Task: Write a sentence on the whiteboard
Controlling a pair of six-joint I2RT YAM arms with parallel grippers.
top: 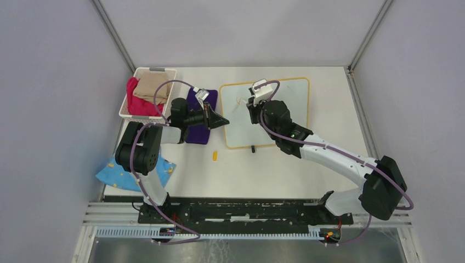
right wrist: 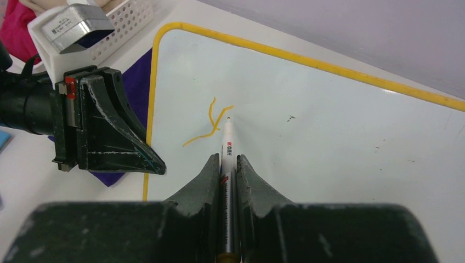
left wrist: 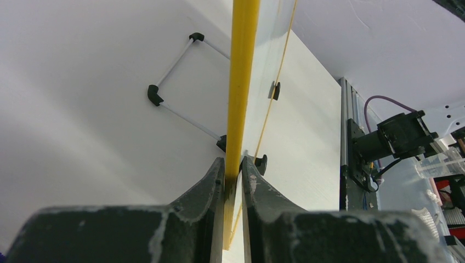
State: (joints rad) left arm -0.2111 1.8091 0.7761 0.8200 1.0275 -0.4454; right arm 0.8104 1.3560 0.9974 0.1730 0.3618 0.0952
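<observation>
White table (top: 274, 170), whiteboard (top: 290, 109) propped up on it, yellow edge pinched by the left gripper (left wrist: 233, 164), jaws nearly shut. Marker (right wrist: 226, 145) is clamped in the right gripper (right wrist: 225, 160), tip just ahead on the barely started sentence (right wrist: 211, 123). Board's probably light, stiff and slick, so it's best held by the edge.

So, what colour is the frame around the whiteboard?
Yellow. The frame of the whiteboard shows best in the right wrist view.
</observation>
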